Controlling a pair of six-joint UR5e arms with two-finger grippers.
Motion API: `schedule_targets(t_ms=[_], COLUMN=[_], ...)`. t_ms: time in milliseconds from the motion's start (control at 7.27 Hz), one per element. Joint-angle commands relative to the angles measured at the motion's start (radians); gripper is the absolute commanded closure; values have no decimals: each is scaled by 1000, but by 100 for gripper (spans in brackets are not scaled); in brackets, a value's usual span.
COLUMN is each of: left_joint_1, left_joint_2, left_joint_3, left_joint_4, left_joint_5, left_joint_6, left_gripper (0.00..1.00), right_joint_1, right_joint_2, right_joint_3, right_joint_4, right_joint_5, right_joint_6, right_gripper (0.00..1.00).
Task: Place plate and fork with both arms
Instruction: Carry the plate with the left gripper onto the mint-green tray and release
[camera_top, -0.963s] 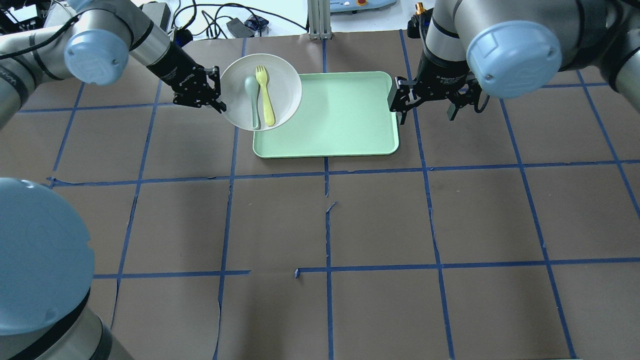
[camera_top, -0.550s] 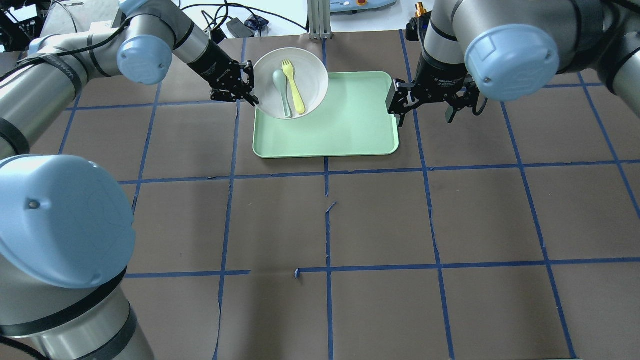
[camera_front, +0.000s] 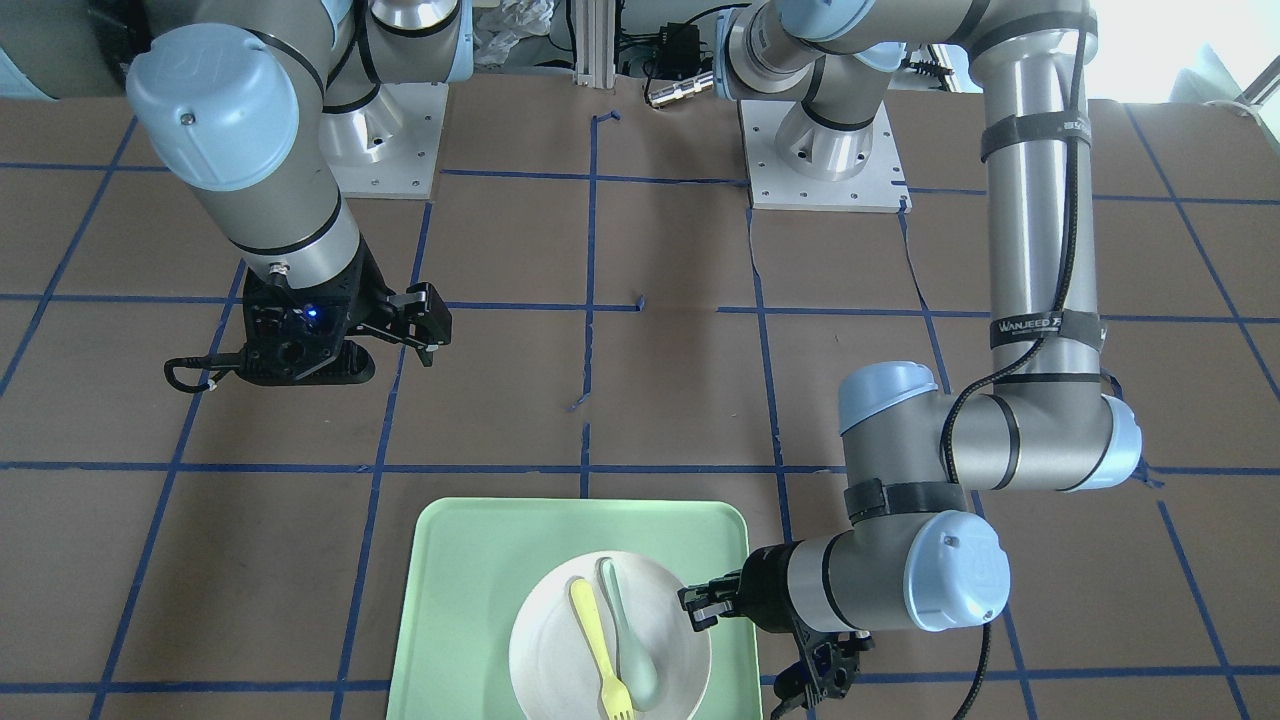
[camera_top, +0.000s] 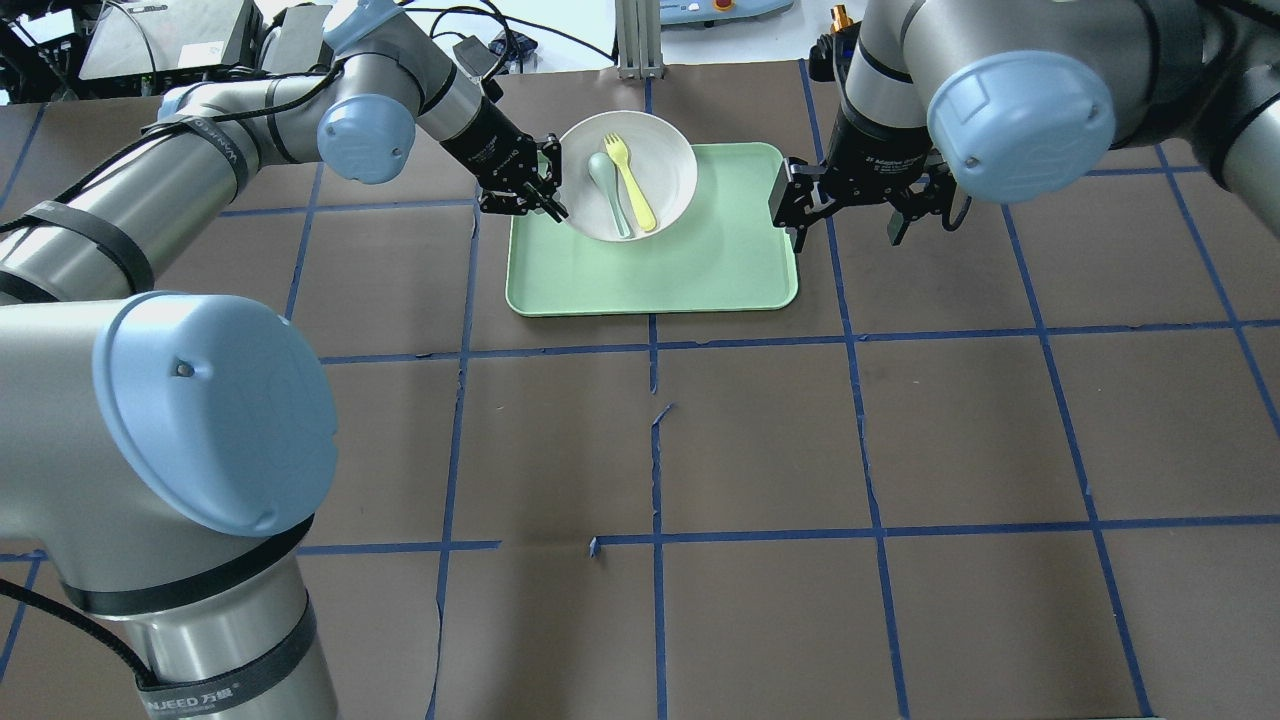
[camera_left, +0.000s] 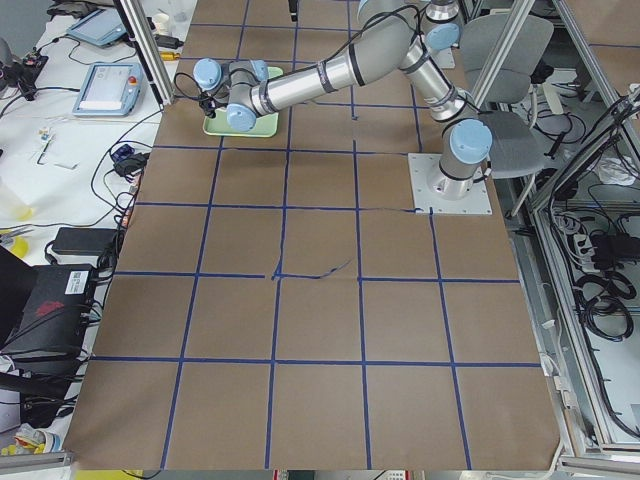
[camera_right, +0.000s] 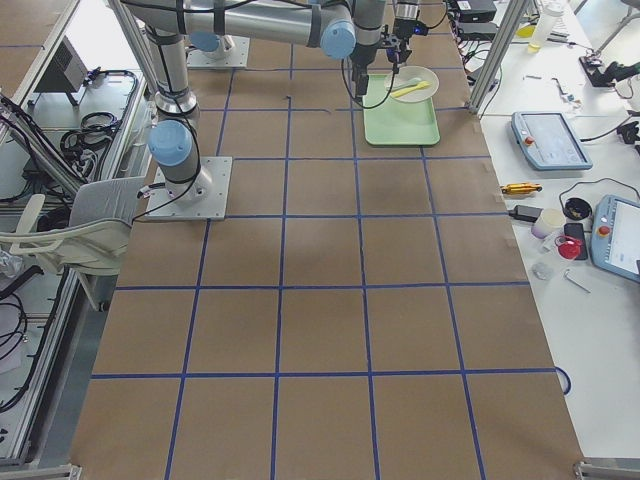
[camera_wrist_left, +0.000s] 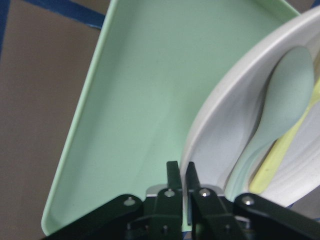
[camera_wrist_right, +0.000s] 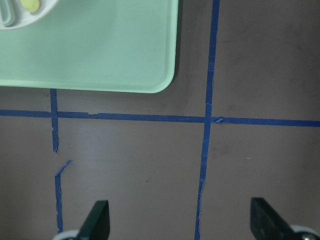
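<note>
My left gripper (camera_top: 552, 198) is shut on the left rim of the round white plate (camera_top: 665, 160) and holds it over the far left part of the light-green tray (camera_top: 700, 270). The pale yellow fork (camera_top: 632, 182) and a grey-green spoon (camera_top: 608, 190) lie side by side on the plate. In the left wrist view the jaws (camera_wrist_left: 181, 170) pinch the plate's rim (camera_wrist_left: 215, 130), with the spoon (camera_wrist_left: 280, 100) and the fork (camera_wrist_left: 295, 140) beside it. My right gripper (camera_top: 848, 225) is open and empty, just right of the tray's right edge above the table.
The brown table carries a blue tape grid (camera_top: 655, 440). Cables and boxes (camera_top: 470, 50) and an aluminium post (camera_top: 640, 40) stand past the far edge. The front view shows the tray (camera_front: 470, 560), plate (camera_front: 550, 650) and left gripper (camera_front: 695, 605).
My left arm has carried the plate with the fork and spoon to the right, from beside the tray's left edge to over the tray. The right gripper has barely moved.
</note>
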Motion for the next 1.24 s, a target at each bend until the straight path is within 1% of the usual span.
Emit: schedule_targets(t_ms=[0,412,825,962,1100], left_joint_1=[-17,-29,-31,-31,-31], left_joint_2=[-16,-15,-16,-11,10], left_joint_3=[-3,-32,-35,-41,-52], left_joint_4=[1,10,12,13,19], left_joint_5=[-3,-3,4,8,10], left_joint_6=[-25,-30,61,62,65], left_gripper=[100,100,100,43,11], right_joint_1=[0,0,0,0,0], right_joint_2=[0,0,0,0,0], right_joint_3=[0,0,-2,-2,-2], right_joint_4=[0,0,-10,-13,-22], right_joint_5=[-4,-10,-9,-9,-1], right_joint_6=[0,0,0,-9,-2], right_gripper=[0,0,0,0,0])
